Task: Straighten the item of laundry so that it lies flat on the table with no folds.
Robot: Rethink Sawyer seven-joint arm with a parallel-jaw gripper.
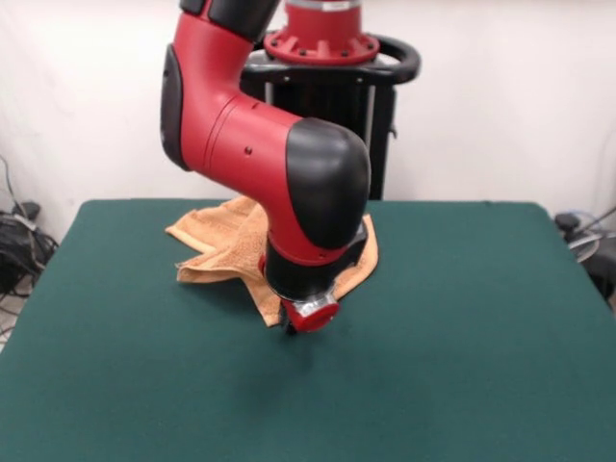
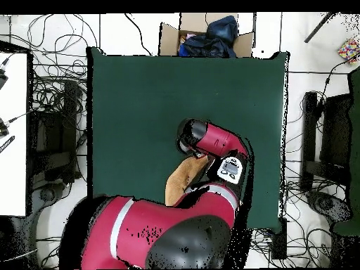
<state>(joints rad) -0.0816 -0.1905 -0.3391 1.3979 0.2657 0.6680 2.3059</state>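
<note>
The orange-tan towel lies crumpled and folded on the dark green table, toward the table's far side near the pedestal. My gripper is down at the towel's front corner, right at the table surface, mostly hidden by the arm's black and red wrist. In the overhead view only a strip of the towel shows beside the arm, on the table. The arm covers the rest, and the gripper is hidden under the wrist.
The robot's pedestal stands behind the table. A cardboard box with dark clothing sits past the table's far edge in the overhead view. Cables lie on the floor around the table, and a white surface stands at the left.
</note>
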